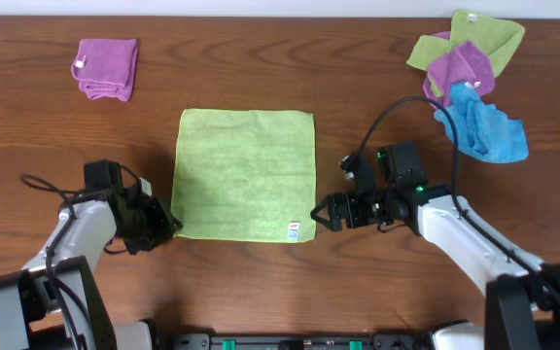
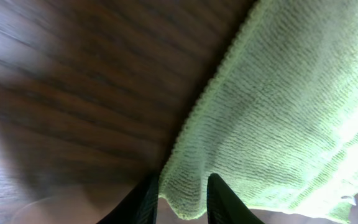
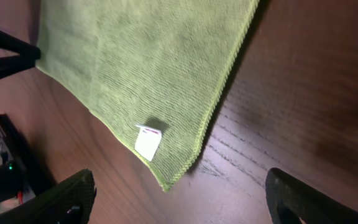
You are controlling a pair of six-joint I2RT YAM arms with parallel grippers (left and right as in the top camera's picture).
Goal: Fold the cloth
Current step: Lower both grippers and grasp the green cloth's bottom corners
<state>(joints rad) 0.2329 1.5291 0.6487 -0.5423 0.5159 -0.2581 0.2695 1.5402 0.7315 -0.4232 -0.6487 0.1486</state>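
The lime-green cloth (image 1: 244, 173) lies flat in the middle of the table, with its white tag (image 1: 295, 230) at the near right corner. My left gripper (image 1: 170, 227) is at the near left corner. In the left wrist view the fingers (image 2: 183, 186) have closed in on that corner (image 2: 185, 199), which fills the narrow gap between them. My right gripper (image 1: 319, 214) is open wide just right of the tagged corner. In the right wrist view the corner (image 3: 166, 177) and tag (image 3: 147, 143) lie ahead of the spread fingers (image 3: 179, 199), apart from them.
A folded purple cloth (image 1: 106, 68) lies at the far left. A bunch of green, purple and blue cloths (image 1: 470, 83) lies at the far right. A black cable (image 1: 397, 107) loops above the right arm. The near table edge is close behind both arms.
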